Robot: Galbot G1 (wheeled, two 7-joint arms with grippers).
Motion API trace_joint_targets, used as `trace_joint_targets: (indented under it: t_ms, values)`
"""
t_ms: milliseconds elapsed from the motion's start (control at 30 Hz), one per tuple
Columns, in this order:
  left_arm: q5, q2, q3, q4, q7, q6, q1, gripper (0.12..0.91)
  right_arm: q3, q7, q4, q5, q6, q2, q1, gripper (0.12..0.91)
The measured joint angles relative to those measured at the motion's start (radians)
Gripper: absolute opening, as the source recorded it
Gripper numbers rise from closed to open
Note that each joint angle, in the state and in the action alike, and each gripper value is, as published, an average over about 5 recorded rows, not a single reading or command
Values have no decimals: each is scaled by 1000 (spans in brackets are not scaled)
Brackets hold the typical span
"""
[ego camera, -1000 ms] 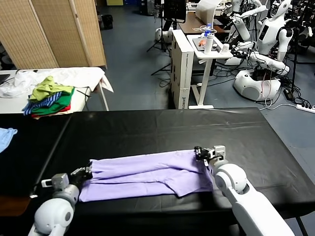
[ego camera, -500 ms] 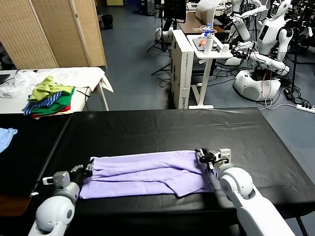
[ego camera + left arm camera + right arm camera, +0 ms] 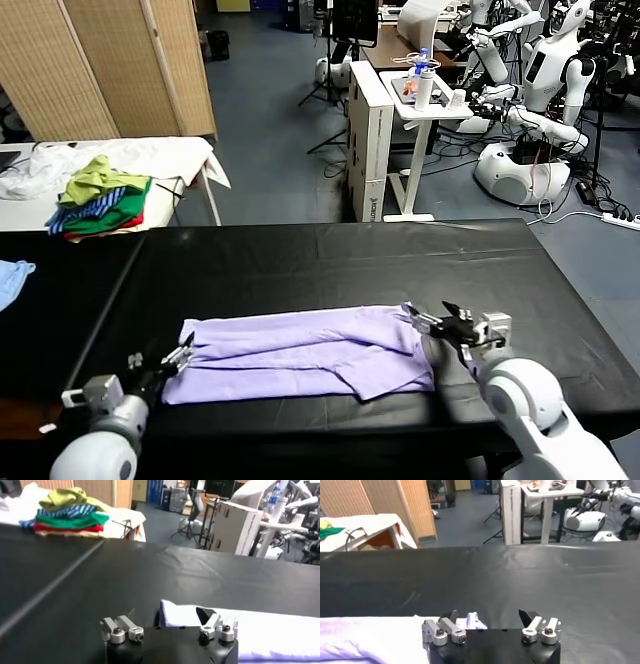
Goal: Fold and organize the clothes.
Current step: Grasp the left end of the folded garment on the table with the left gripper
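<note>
Your left gripper (image 3: pixel 178 356) sat parted at the shirt (image 3: pixel 300 352) edge, holding nothing. Your right gripper (image 3: pixel 437 322) gaped empty. You needed matching corner pinches.

You've got a black-covered table (image 3: pixel 330 262) near you, grey-blue floor (image 3: pixel 270 130) beyond. Far left: woven folding screen (image 3: pixel 110 65) behind a white-clothed side table (image 3: pixel 175 157) with a clothes pile (image 3: pixel 100 197). Far right: white standing desk (image 3: pixel 425 110), white cabinet (image 3: pixel 368 140), parked humanoid robots (image 3: pixel 540 90), cables on floor.
</note>
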State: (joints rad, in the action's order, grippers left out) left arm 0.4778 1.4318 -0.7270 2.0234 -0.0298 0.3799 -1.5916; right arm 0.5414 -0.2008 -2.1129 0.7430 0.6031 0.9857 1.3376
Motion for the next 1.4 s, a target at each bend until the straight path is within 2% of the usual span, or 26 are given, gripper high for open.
trace_joint_targets:
  t_ms: [167,200,300,467,733,967,1133,1267,1400]
  values:
    - [27,7,-1,-13,1,-2,4,302,0,1,-1,-7,-1,5,0,907]
    - [41,7,-3,-16,0,-1,5,257,0,1,-1,-8,-1,6,0,907]
    - [80,8,-8,-20,-2,4,8,188,0,1,-1,-13,-2,10,-1,907]
    - [82,4,-14,-13,-6,13,8,179,3,2,-1,-24,-7,22,8,907]
    - [-80,-54,-51,-1,9,-16,-2,179,19,7,-8,-36,-14,40,39,907]
    - [-109,-193,-146,-42,36,-64,-27,179,13,7,-8,-47,-18,54,48,907]
    - [-114,-306,-238,-82,38,-95,-50,179,4,7,-7,-56,-19,65,52,907]
    - [-115,-344,-275,-81,32,-90,-55,179,6,7,-12,-58,-19,68,58,907]
    - [-124,-330,-260,-40,14,-64,-46,179,19,7,-20,-58,-19,68,70,907]
